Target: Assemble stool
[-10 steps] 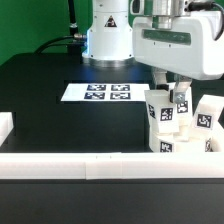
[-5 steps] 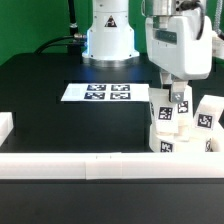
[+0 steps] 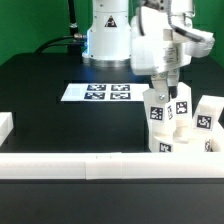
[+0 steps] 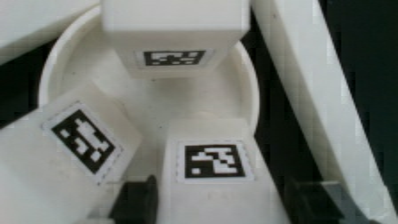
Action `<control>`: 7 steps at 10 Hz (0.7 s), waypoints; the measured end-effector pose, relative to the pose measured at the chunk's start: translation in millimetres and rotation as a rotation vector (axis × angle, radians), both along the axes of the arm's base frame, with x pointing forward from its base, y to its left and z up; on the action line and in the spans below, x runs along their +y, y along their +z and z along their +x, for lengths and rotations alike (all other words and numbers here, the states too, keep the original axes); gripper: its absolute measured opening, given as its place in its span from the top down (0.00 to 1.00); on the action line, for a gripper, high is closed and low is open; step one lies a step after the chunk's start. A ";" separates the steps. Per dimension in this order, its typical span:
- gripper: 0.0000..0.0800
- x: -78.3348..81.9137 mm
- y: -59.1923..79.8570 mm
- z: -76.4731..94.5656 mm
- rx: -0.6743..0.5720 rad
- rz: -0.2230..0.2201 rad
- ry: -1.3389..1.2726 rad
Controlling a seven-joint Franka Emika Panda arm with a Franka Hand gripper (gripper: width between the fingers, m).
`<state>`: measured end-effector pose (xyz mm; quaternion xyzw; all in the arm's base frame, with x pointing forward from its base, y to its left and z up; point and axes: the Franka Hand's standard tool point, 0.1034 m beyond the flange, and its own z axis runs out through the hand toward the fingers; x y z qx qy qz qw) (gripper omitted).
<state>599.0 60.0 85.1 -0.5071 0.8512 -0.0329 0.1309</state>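
Observation:
The stool's white ring-shaped seat [image 3: 166, 143] lies at the exterior view's right, against the front rail. Three tagged leg blocks stand upright on it. My gripper [image 3: 172, 96] comes down from above and is shut on the left leg block [image 3: 181, 108]. Both other legs stand to its right. In the wrist view the held leg block [image 4: 214, 162] sits between my dark fingers [image 4: 135, 196], with my gripper [image 4: 222, 204] closed round it. The seat's curved rim [image 4: 63, 60] and two other tagged legs [image 4: 173, 45] [image 4: 80, 135] show behind it.
The marker board [image 3: 96, 92] lies flat on the black table, left of the seat. A long white rail [image 3: 70, 165] runs along the front, and a short white block [image 3: 5, 125] sits at the left edge. The robot's base [image 3: 108, 35] stands at the back.
The hand has turned about its upright axis, and its body has swung toward the exterior view's left. The held leg block stays in the same place on the seat.

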 end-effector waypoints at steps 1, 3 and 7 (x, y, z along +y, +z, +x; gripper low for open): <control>0.58 1.3 0.2 0.1 -0.001 -0.001 0.002; 0.35 1.2 0.1 0.0 -0.004 -0.012 0.043; 0.19 5.2 37.1 8.6 -0.050 -0.028 0.288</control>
